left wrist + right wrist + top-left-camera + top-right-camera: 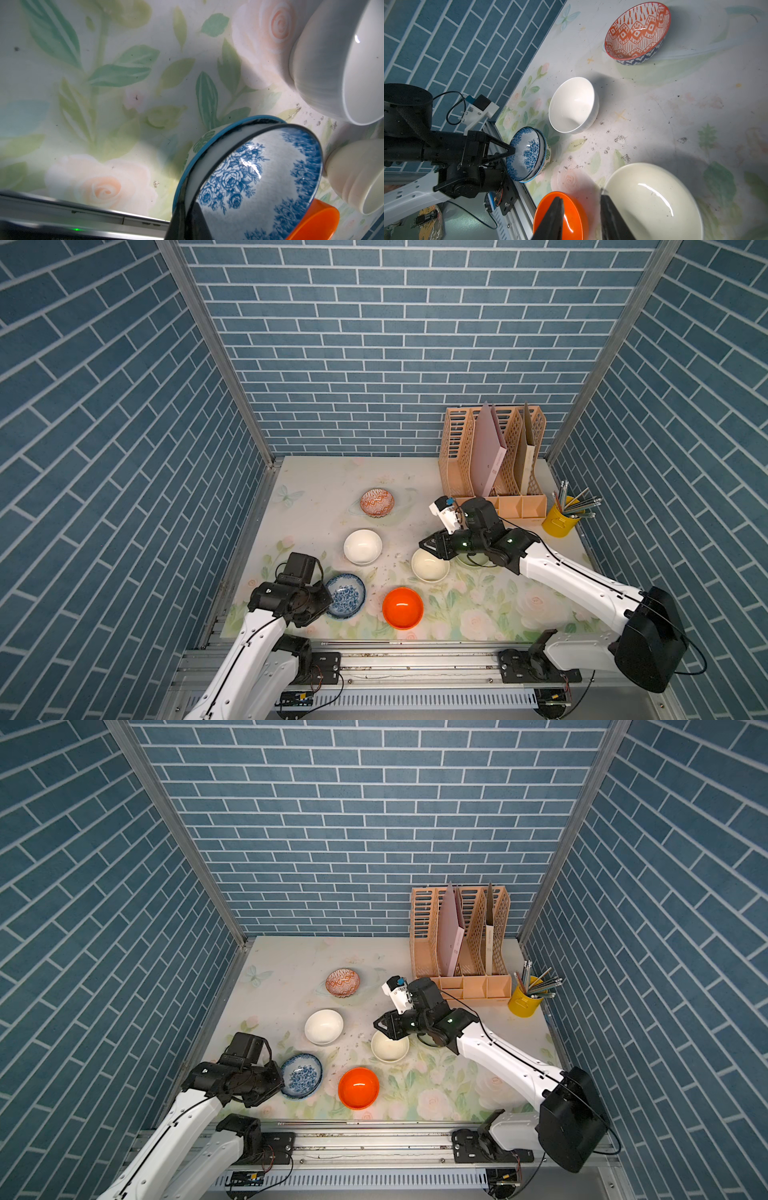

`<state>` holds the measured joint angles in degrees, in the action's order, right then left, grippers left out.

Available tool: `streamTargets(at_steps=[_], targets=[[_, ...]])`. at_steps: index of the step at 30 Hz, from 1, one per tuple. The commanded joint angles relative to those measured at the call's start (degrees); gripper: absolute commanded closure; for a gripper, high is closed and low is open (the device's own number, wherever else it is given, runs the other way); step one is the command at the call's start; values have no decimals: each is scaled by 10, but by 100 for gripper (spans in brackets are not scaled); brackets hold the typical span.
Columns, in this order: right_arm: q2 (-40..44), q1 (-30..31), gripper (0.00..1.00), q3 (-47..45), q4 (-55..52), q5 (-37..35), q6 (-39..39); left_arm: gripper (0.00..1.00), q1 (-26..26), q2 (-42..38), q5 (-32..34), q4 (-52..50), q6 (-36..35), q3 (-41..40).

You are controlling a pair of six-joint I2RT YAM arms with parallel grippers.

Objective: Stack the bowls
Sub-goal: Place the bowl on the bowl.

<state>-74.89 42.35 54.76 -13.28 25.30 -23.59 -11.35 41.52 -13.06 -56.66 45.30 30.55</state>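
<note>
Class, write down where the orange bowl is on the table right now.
In both top views the orange bowl sits near the front edge of the table, right of the blue floral bowl and in front of the cream bowl.

Table: floral-print top, scuffed and specked mid-area. Sitting on it:
- red bowl toward the back
- white bowl just in front of it
- cream bowl right of white
- orange bowl front centre
- leaf bowl front-left, blue bowl nested in it and tilted
- green bowl beside cream, mostly hidden
- file rack back-right
- yellow cup just right of the rack
</note>
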Motion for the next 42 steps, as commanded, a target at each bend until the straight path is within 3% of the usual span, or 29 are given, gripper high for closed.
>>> streamTargets(at_steps=[1, 6, 8, 11, 29, 42], targets=[[8, 0, 66, -4, 5, 3, 14, 85, 4, 1, 3, -22, -12, 8], [6, 0, 66, -5, 4, 4, 14, 83, 4, 4, 8, -27, -16, 14], [7, 0, 66, -3, 3, 4, 14, 70, 4, 6, 7, -28, -20, 17], [9, 0, 66, -4, 3, 2, 14, 64, 4, 12, 12, -35, -26, 24], [-9, 0, 65, 5, -4, -3, 14, 62, 5, 48, 25, -88, -52, 170], [-25, -1, 64, 21, -29, -66, 28, 64, 5, 152, -2, 18, -93, 244]])
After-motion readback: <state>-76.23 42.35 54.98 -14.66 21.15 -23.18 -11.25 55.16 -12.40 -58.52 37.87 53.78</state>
